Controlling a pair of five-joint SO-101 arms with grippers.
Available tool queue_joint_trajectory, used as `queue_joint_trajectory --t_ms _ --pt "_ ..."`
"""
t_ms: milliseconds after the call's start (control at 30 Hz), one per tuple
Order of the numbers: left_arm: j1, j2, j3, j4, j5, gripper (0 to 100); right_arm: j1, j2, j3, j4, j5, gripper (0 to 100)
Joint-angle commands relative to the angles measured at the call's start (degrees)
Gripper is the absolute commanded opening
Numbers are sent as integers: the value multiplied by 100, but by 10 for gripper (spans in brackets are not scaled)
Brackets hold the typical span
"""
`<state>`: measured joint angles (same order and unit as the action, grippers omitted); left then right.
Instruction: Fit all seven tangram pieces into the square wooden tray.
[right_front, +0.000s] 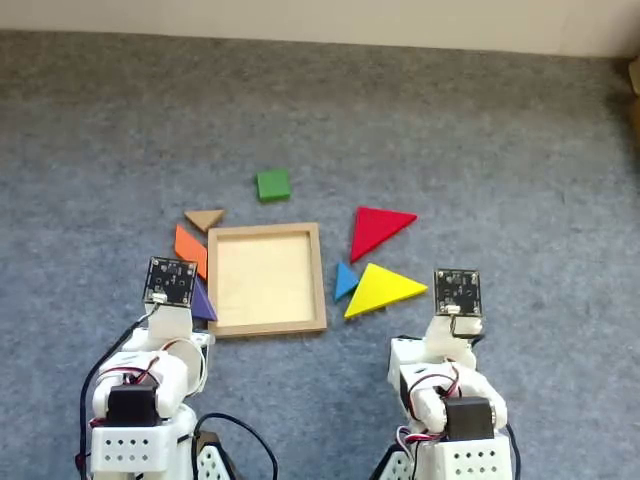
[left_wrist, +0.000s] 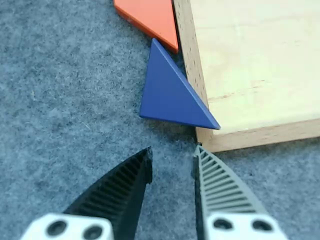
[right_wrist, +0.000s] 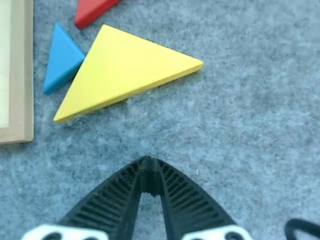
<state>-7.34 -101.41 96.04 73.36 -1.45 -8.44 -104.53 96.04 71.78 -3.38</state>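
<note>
Tray (left_wrist: 265, 134) corner beside ajar left gripper (left_wrist: 173, 149)

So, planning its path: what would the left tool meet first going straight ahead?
Probably the dark blue triangular piece, lying just ahead of the left tool beside the square wooden tray.

There is one square wooden tray (right_front: 265, 326) and there are seven tangram pieces. Five pieces are triangles: one tan triangle (right_front: 205, 218), one red triangle (right_front: 376, 229), one yellow triangle (right_front: 382, 288), one light blue triangle (right_front: 345, 280) and one dark blue triangle (left_wrist: 170, 92). There is one green square (right_front: 273, 185) and one orange parallelogram (right_front: 190, 250). Three triangles, the red, the yellow and the light blue, lie ahead of the right jaws. Two pieces, the dark blue and the orange, lie just ahead of the left jaws.
</note>
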Motion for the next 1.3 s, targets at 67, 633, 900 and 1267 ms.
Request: queue_joint_trajectory --t_ms 67,633,900,1267 --pt "101 -303 110 26 -26 140 13 -75 593 4 44 7" --pt "84 -303 119 26 -26 140 -40 -75 593 -4 62 6" --pt "84 -303 119 26 -26 140 -356 -66 593 -4 62 5" --pt "84 -303 119 26 -26 140 -330 -66 593 -13 62 5"
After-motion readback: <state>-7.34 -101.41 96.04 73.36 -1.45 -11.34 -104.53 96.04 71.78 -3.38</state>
